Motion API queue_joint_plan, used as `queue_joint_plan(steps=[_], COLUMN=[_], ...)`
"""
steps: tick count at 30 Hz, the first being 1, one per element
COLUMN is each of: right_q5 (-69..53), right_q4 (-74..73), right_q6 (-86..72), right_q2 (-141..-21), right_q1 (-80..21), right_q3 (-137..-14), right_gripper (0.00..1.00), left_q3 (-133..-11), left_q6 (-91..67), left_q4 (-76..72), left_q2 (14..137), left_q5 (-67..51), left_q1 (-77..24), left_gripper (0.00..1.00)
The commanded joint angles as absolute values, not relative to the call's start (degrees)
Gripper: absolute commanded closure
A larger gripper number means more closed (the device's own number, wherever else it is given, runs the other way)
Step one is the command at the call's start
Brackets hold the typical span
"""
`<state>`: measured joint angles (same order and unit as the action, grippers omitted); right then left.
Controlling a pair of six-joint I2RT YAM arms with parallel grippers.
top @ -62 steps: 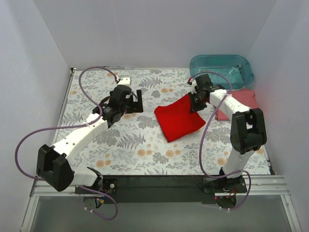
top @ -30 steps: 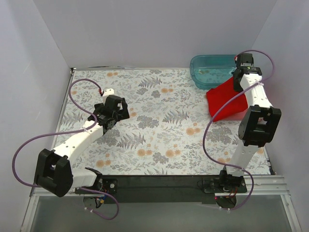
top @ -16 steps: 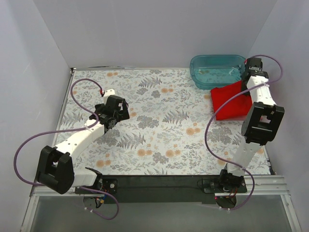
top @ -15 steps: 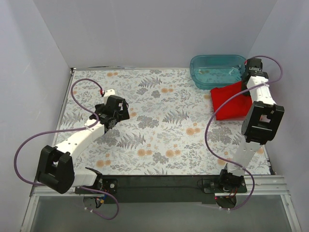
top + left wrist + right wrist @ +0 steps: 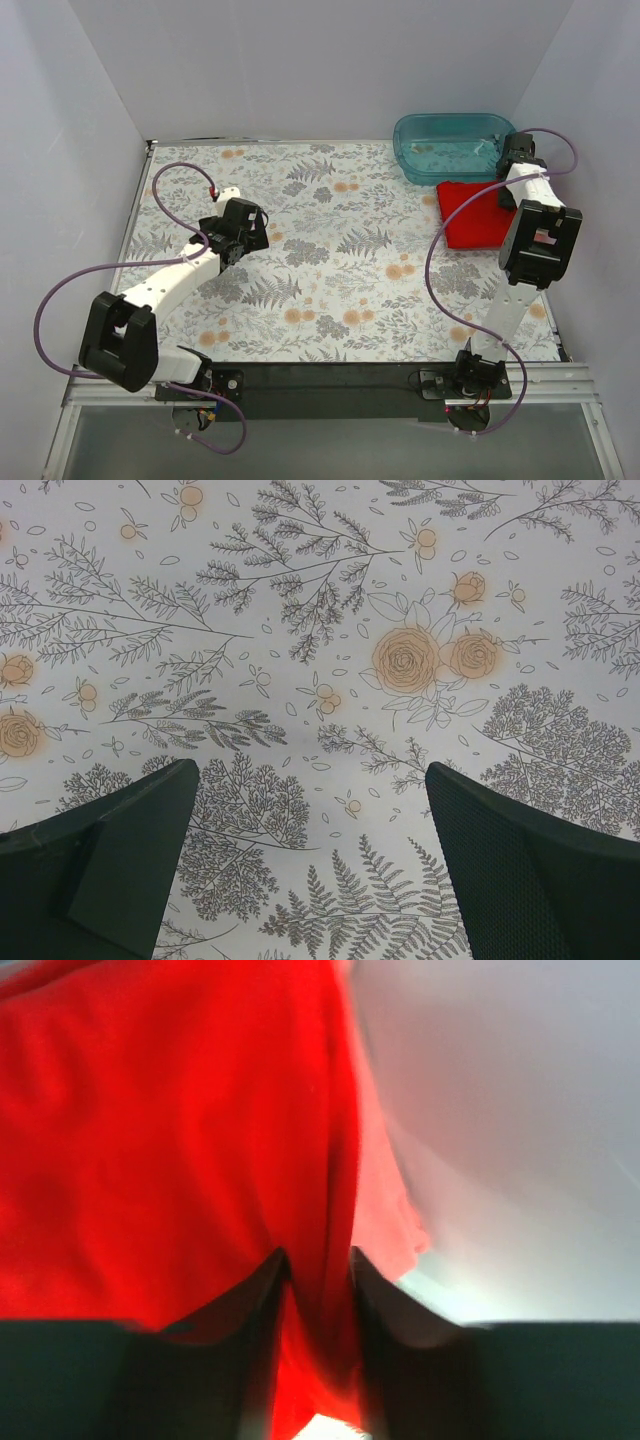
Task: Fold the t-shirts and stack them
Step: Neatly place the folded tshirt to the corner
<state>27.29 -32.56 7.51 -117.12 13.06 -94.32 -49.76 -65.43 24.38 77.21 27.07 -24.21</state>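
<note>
The right fingers (image 5: 238, 1315) are opening around a raised fold of the red t-shirt (image 5: 474, 218), and bright cloth fills the narrow slot between their dark, blurred tips. Just beside that fold, in the right wrist view, the salmon-pink t-shirt (image 5: 388, 1215) pokes out from under the red one's edge, soft and slightly rumpled. From above, the red t-shirt lies as a flat, roughly square packet directly on the near side of the teal tub (image 5: 408, 160). Its far edge is touching or almost touching the tub's wall; I cannot tell which. The raised part is by the tub's right end, close against the white side wall (image 5: 590, 200), so room is tight on that side. The tub is translucent plastic, oblong with rounded corners and a raised rim.

The left fingers (image 5: 115, 870) stand wide apart with nothing between them. They are matte black, one showing a fine mesh texture, and are held over the bench (image 5: 340, 280) well to the left of the tub. The bench covering is smooth and pale, printed with grey ferns and orange flowers. A wide stretch of that print lies between the tub and the left fingers.
</note>
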Motion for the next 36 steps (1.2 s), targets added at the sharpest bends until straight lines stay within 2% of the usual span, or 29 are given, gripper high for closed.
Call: queue_joint_plan(steps=[1, 4, 9, 12, 15, 16, 17, 22, 25, 26, 29, 36], right_q5=[34.71, 37.44, 38.5, 37.54, 33.86, 32.53, 29.3, 20.49, 24.68, 30.35, 36.9, 35.77], right_q4=[-29.44, -29.44, -31.2, -33.04, -33.57, -33.66, -33.49, -32.17, -31.91, -31.82, -28.93, -27.07], right_q6=[4.49, 1.59, -3.41, -4.92, -8.34, -10.26, -11.15, -14.41, -14.86, -13.11, -9.68, -8.52], right_q2=[-116.37, -114.44, -108.64, -103.2, -94.77, -92.22, -87.06, -72.8, -64.79, -61.21, -52.78, -35.96], right_q1=[13.36, 13.36, 13.27, 13.27, 13.27, 13.36, 13.36, 13.19, 8.63, 3.83, -5.5, -12.04], right_q3=[-96.15, -96.06, -94.84, -93.17, -89.23, -88.17, -86.76, -79.39, -76.48, -75.68, -71.12, -58.39], right_gripper=[0.49, 0.3, 0.24, 0.23, 0.13, 0.05, 0.02, 0.02, 0.02, 0.02, 0.02, 0.02], left_q3=[-50.19, -50.27, -50.27, -50.19, -50.1, -50.01, -49.92, -49.39, -52.2, -53.77, -54.75, -54.5], left_q6=[-65.57, -65.65, -65.74, -66.0, -66.36, -66.53, -66.71, -68.46, -71.8, -72.5, -73.04, -72.43], left_q4=[23.73, 23.55, 23.55, 23.47, 23.29, 23.2, 23.12, 22.85, 27.32, 29.51, 32.68, 37.09], left_q2=[76.9, 77.25, 76.73, 75.5, 74.19, 73.74, 73.31, 69.18, 66.54, 64.01, 57.25, 42.82], left_q5=[27.95, 27.86, 28.65, 29.18, 29.36, 29.44, 29.44, 28.83, 27.43, 26.99, 27.24, 29.09], left_q1=[-23.91, -23.91, -23.82, -23.91, -23.91, -23.91, -23.91, -23.91, -23.82, -23.91, -23.91, -23.82], left_gripper=[0.03, 0.03, 0.03, 0.02, 0.02, 0.02, 0.02, 0.02, 0.02, 0.02, 0.02, 0.02])
